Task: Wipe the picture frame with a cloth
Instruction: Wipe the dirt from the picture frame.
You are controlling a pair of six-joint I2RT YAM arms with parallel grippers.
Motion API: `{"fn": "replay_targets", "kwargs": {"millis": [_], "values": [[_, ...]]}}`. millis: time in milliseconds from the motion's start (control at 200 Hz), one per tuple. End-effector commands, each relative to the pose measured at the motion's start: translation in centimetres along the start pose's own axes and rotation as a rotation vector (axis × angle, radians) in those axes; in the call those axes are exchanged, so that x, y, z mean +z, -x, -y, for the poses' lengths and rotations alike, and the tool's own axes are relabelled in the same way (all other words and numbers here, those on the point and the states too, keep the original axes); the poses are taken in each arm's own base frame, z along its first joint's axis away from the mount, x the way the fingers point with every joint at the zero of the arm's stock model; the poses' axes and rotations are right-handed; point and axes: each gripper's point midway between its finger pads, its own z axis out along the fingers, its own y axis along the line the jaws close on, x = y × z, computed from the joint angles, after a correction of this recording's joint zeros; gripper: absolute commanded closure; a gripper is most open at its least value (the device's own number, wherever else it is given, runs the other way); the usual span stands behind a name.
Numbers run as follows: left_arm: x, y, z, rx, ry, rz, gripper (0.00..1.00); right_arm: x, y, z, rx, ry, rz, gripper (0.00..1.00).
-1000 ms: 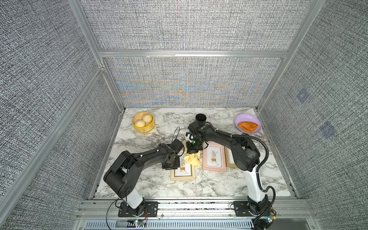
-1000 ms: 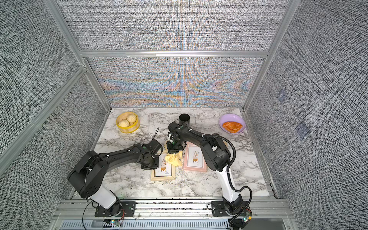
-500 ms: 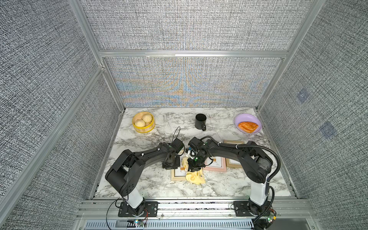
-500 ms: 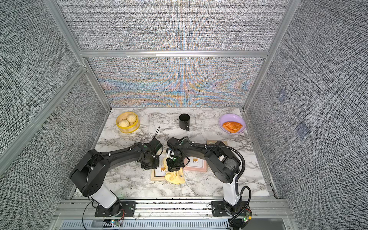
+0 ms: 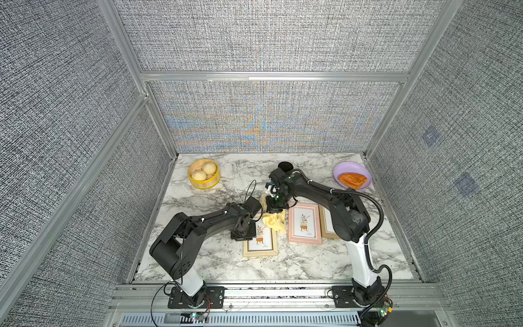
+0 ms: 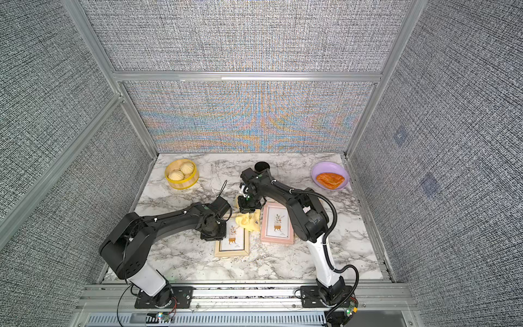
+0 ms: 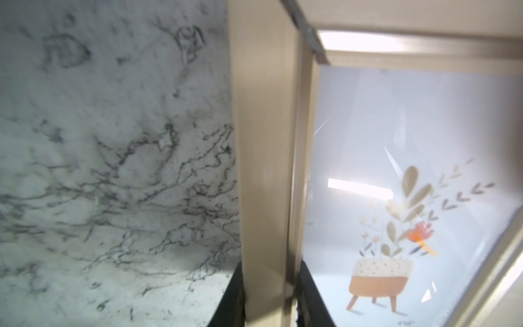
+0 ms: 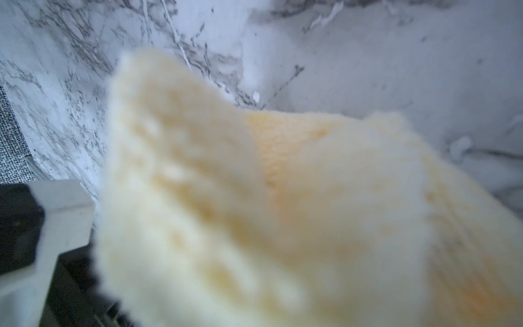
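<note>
A light wooden picture frame with a potted-plant print lies flat on the marble table. My left gripper is shut on the frame's left rail, one finger on each side of it. My right gripper is shut on the pale yellow cloth. The cloth trails from it onto the frame's far right corner. In the right wrist view the cloth fills the picture and hides the fingers.
A pink frame lies right of the wooden one, and another wooden frame sits partly under the right arm. A bamboo steamer with buns stands at the back left, a black mug behind the right wrist, and a purple plate with an orange pastry at the back right.
My right gripper dragged the cloth down the frame toward the table's front, then back to the frame's far end. The left gripper kept its hold and stayed put.
</note>
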Motion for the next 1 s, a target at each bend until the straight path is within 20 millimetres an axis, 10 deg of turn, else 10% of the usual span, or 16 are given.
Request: {"fn": "replay_targets", "kwargs": {"millis": [0,385,996], "values": [[3.2,-0.8,0.1,-0.006,0.005,-0.062,1.0,0.2,-2.1,0.3,-0.002,-0.01,-0.07,1.0],[3.0,-0.3,0.7,-0.022,-0.017,-0.048,1.0,1.5,-13.5,0.2,0.056,-0.005,-0.181,1.0],[3.0,-0.2,0.9,-0.051,-0.024,-0.046,1.0,1.8,-19.0,-2.1,0.024,-0.029,-0.19,1.0]]}}
